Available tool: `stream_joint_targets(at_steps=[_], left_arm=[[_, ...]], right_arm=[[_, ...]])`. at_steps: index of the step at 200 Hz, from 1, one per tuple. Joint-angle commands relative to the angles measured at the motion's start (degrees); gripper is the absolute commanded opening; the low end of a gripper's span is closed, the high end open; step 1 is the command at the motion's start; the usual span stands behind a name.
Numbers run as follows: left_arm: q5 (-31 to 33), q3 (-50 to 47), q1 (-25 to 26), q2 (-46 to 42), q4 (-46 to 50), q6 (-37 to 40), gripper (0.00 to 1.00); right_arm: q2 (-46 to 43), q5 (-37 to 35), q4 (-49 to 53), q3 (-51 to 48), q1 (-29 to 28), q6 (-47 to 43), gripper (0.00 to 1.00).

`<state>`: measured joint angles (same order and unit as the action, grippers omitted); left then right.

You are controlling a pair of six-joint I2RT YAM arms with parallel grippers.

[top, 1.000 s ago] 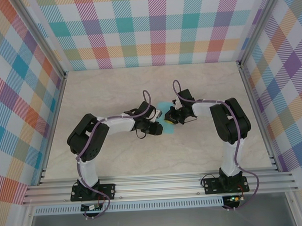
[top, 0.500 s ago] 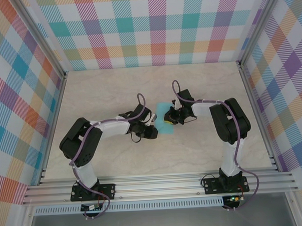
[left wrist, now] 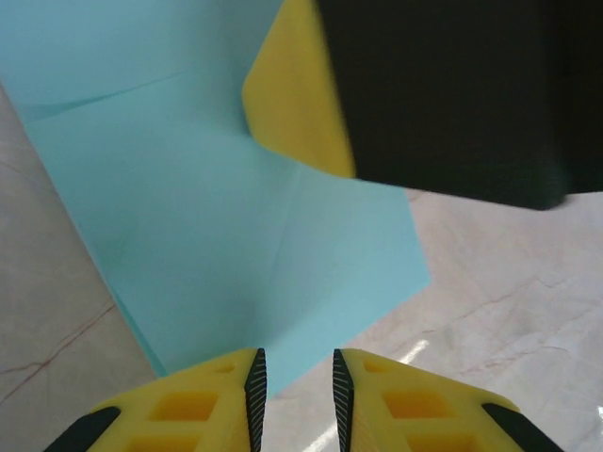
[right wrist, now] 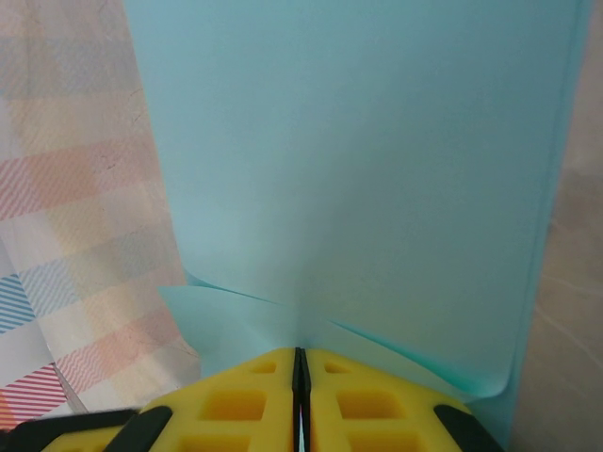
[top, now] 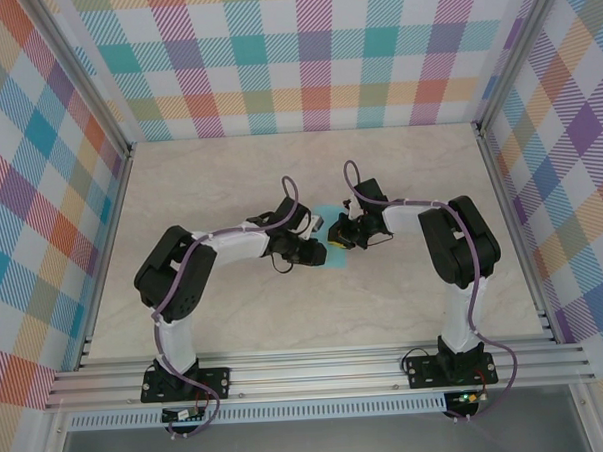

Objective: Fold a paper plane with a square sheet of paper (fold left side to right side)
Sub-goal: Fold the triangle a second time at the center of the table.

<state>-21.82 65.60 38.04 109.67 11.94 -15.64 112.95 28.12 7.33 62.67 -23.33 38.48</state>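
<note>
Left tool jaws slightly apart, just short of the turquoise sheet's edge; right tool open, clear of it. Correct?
One error: the right tool is shut on the turquoise sheet, closed tight with the paper pinched in it, per the right wrist view. The left tool is as you say.

Mid-table is tight: the right gripper, clamped on the sheet, stands just beside the left gripper, whose jaws are a little apart at the sheet's edge. From the left wrist, the right gripper's black body blocks the way ahead and to the right; the sheet to the left of it lies open. The left arm and right arm bend inward and fence the centre from each side. Bare table is free on the far side, toward the walls, and between the arm bases by the rail
</note>
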Motion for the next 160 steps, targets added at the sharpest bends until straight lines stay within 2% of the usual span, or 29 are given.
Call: stream_joint_targets(at_steps=[1, 20, 36, 61, 80, 99, 160], left_arm=[[1.15, 0.69, -1.15, 2.35, 1.31, 0.12, 0.26], [2.5, -0.8, -1.17, 2.5, 1.91, 0.36, 0.22], [3.59, -2.33, -1.13, 2.09, 2.15, 0.65, 0.19], [4.6, -3.61, -1.13, 1.66, 2.73, 1.04, 0.17], [4.77, -4.06, -1.12, 1.52, 2.83, 1.18, 0.15], [5.12, -4.17, -1.04, 1.51, 3.08, 1.39, 0.14], [5.38, -4.52, -1.04, 1.6, 3.07, 1.57, 0.14]], right_arm=[[2.4, -2.58, 4.56, -2.11, -0.22, -1.3, 0.1], [0.56, 0.11, 2.47, -2.38, -0.15, -2.12, 0.09], [-1.84, 1.42, 2.3, -1.96, -0.03, -3.41, 0.03], [-4.91, 1.61, 6.62, -0.41, 0.04, -7.11, 0.0], [-6.03, 4.64, 8.34, -0.1, -0.3, -9.42, 0.0], [-5.94, 6.11, 9.66, -0.18, -1.56, -10.28, 0.0], [-1.41, 4.59, 10.55, 2.92, -4.68, -9.74, 0.0]])
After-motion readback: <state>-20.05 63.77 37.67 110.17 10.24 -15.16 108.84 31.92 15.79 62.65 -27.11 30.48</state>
